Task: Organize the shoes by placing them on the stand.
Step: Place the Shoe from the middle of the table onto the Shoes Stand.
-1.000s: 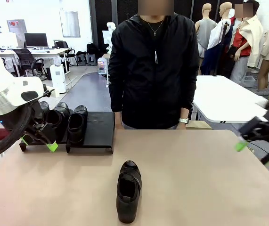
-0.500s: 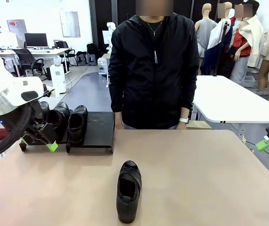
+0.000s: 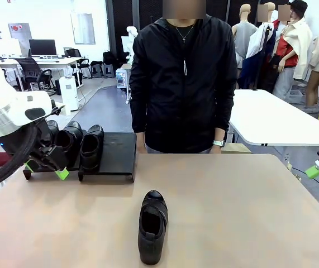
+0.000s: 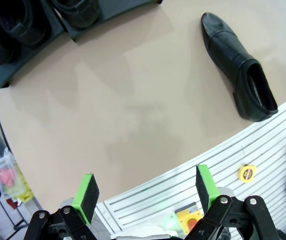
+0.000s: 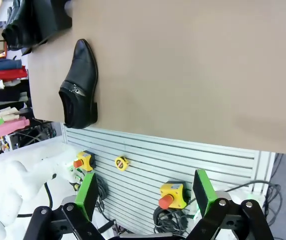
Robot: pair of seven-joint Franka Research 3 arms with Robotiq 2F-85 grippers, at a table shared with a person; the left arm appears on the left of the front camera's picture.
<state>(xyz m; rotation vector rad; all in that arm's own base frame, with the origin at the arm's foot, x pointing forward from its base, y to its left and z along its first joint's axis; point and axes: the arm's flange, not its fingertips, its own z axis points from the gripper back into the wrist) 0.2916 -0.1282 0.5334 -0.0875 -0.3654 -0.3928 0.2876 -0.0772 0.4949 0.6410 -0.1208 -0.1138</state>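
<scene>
One shoe (image 3: 152, 226) is yet to be placed: it lies alone on the tan bench (image 3: 232, 206), near your edge, toe pointing away toward the person (image 3: 182, 78). The other shoes (image 3: 78, 146) sit side by side on the left part of the stand (image 3: 119, 152) at the far left of the bench, and the panel at the stand's right end is bare, so that is your likely slot.

Your left pincer (image 4: 147, 191) is wide, holding nothing, and hangs in front of the stand's left end. Your right pincer (image 5: 146, 194) is just as wide and empty, off the bench's right edge, well apart from the lone shoe.

Expect the shoe to be fairly light, with a stiff sole and heel but a softer leather upper that may give under pressure. The polished leather looks smooth, so a pinch on the rounded toe could slip. You would do better to close across the sides at the opening near the heel, or over the strap region, where the walls are firmer. Keep it level so it lands flat on the slanted panel
</scene>
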